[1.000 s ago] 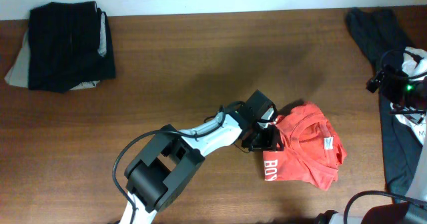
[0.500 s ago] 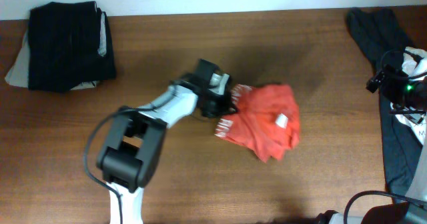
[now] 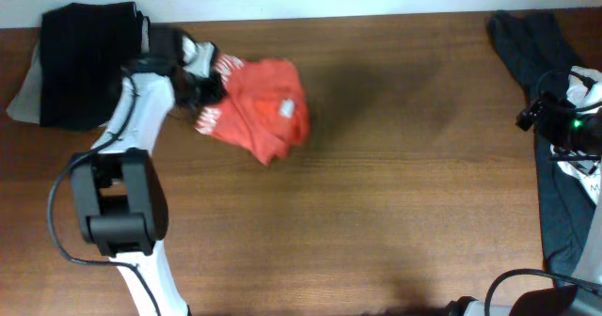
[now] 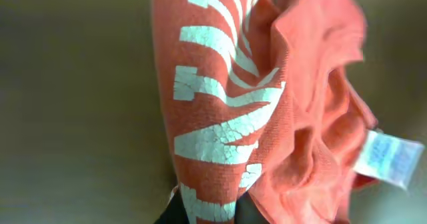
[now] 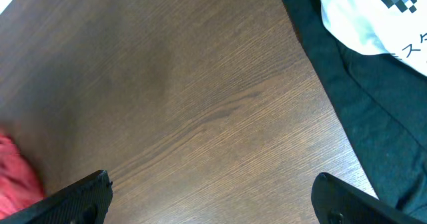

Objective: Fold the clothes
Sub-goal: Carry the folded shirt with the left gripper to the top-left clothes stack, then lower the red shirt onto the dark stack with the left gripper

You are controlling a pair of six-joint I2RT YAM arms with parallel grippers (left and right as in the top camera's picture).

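T-shirt (image 3: 261, 111), red-orange and bunched, is being carried over the desk (image 3: 395, 194) toward a dark folded stack (image 3: 89, 62). Left pincer (image 3: 209, 90) is clamped on its lettered edge; right pincer (image 5: 212, 199) stands wide apart.

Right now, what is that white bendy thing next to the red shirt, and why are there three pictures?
It is a robot arm. There are two, each ending in a two-finger gripper. One picture looks down from above the table. The other two come from small cameras on the wrists. The left gripper pinches the edge of the red T-shirt; its camera sees the white letters close up. The right gripper is open and holds nothing. A folded black pile lies at the far left, and dark grey clothes lie at the right.
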